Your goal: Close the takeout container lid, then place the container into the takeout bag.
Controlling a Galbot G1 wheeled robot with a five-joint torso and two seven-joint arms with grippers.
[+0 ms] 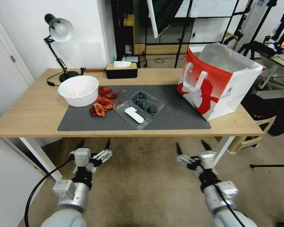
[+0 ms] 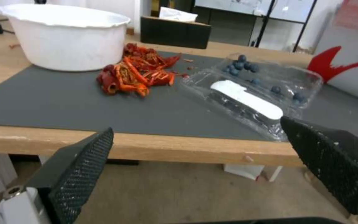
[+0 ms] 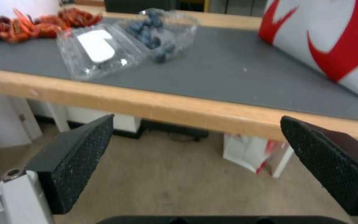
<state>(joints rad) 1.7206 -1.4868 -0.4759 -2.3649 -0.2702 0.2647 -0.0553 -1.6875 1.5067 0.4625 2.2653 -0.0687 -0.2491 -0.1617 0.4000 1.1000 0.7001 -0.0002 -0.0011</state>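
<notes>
While both arms hang low in front of the bench, the left gripper and the right gripper sit below its front edge over the floor, each with jaws spread wide apart and holding nothing. Past the edge lies a grey mat, and on it the takeout container rests open — the lid with its white label flat on the near side, the tray half with blueberries just behind. Beside it on the robot's left is a pile of red crayfish shells, then a white bowl. Well apart on the right stands the takeout bag, upright, mouth open. Farther back — a black tissue box and a desk lamp.
</notes>
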